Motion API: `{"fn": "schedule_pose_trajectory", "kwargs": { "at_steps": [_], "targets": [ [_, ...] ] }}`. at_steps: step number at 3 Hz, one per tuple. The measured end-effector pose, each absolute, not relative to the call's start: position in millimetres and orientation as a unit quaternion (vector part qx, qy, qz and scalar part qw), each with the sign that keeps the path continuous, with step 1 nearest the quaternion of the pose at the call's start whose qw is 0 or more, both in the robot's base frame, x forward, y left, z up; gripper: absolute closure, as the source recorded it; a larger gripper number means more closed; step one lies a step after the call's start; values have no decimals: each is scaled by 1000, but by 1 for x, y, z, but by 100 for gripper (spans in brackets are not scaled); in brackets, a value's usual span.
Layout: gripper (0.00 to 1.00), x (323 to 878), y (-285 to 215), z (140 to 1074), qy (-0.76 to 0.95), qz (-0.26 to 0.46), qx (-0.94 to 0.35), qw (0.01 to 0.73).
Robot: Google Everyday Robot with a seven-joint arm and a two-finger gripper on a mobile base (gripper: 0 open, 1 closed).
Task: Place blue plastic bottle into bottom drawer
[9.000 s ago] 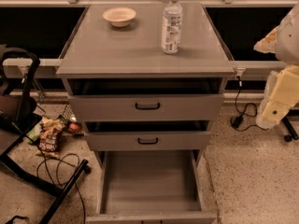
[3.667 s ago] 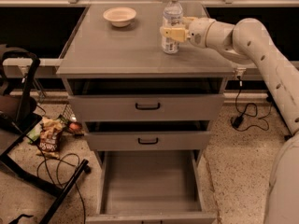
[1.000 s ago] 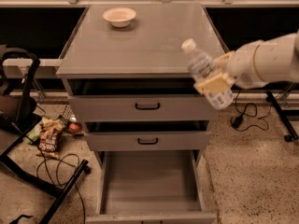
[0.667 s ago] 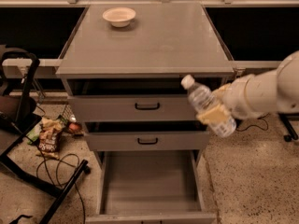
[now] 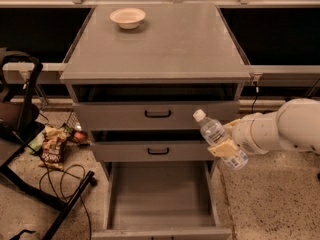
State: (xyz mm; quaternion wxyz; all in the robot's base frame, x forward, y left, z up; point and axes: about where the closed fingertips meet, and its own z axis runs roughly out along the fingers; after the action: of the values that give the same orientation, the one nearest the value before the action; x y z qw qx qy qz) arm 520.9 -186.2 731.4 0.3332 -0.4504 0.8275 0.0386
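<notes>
This looks like a lab or office workspace: a grey metal cabinet (image 5: 155, 59) on a speckled terrazzo floor (image 5: 270, 199), with loose cables (image 5: 64, 168) and snack bags (image 5: 50, 145) beside it. The gripper (image 5: 225, 146), clasping the blue plastic bottle (image 5: 212, 130), hangs just right of the drawers.

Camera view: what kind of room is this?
Probably a lab or office: a grey metal cabinet, a speckled floor, and a robot gripper holding the blue plastic bottle beside the middle drawer.

Hand (image 5: 227, 138) grips tilted blue plastic bottle (image 5: 212, 130) beside cabinet (image 5: 160, 49) right edge; bottom drawer (image 5: 160, 196) open below.
</notes>
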Motion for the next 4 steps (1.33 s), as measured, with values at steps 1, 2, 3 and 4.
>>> {"fn": "schedule_pose_trajectory", "kwargs": {
  "at_steps": [1, 2, 3, 4],
  "targets": [
    [100, 529, -182, 734, 824, 27, -458, 331],
    [100, 538, -173, 683, 832, 17, -470, 295],
    [100, 535, -162, 604, 837, -3, -490, 243],
    [100, 545, -147, 539, 819, -21, -527, 224]
  ]
}}
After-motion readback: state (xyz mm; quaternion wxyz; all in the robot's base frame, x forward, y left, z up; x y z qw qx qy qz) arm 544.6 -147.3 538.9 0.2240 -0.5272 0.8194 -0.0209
